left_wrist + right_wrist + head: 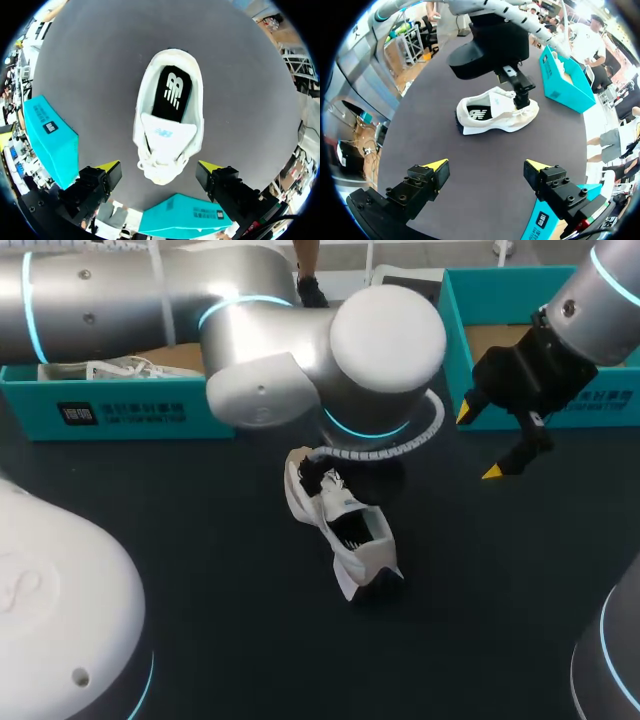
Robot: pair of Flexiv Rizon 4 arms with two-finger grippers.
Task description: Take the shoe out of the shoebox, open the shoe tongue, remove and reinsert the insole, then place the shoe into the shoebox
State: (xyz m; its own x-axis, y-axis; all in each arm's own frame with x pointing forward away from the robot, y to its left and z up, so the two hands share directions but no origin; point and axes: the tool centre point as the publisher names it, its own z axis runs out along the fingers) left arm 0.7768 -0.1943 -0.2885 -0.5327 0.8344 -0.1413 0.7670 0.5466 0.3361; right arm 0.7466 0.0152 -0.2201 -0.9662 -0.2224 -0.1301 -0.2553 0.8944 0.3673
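A teal left shoebox [120, 410] at the table's [200, 540] far left edge holds a second white shoe [110, 368]. Nearer the middle, the left gripper [159, 167] hangs over the white shoe [345, 530], its yellow-tipped fingers spread wide to either side of the laced end. From the right wrist view one finger seems to overlap the laced end, though it hangs clear of the shoe. The shoe rests on the table outside both boxes with its black insole [172, 92] showing inside, and further right the right gripper [480, 443] hovers spread and empty in front of the teal right shoebox [452, 340].
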